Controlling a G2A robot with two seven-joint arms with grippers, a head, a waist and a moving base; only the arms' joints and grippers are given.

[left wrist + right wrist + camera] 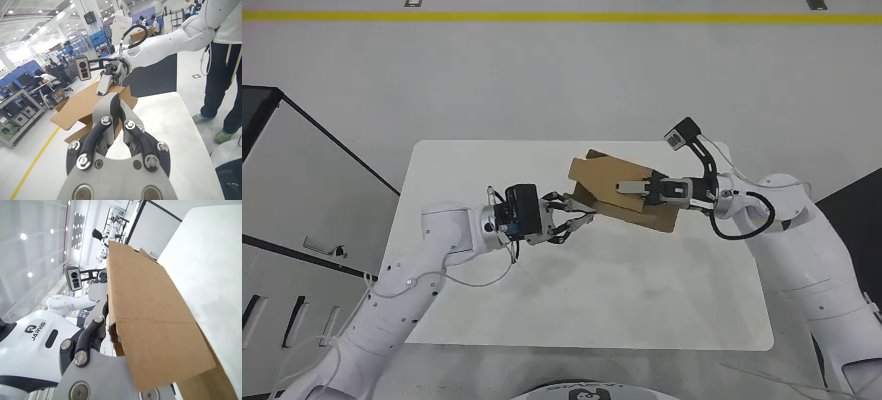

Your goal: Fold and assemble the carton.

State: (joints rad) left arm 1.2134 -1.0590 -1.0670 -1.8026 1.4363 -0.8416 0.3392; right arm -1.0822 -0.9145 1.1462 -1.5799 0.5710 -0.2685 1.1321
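A brown cardboard carton (627, 185), still mostly flat with loose flaps, is held just above the white table (542, 300) near its far right part. My left gripper (585, 216) is at the carton's near-left edge, shut on a flap; in the left wrist view cardboard (81, 106) sits between the fingers of that gripper (118, 106). My right gripper (627, 187) comes in from the right, shut on the top panel, with one finger (102, 89) lying on top. In the right wrist view the panel (143, 306) hides one finger; the other finger (96, 315) presses its side.
The table's near half and left part are bare. A glass-fronted cabinet (282, 150) stands off the table's left side. A person's legs (223, 85) stand off beyond the table's near right corner.
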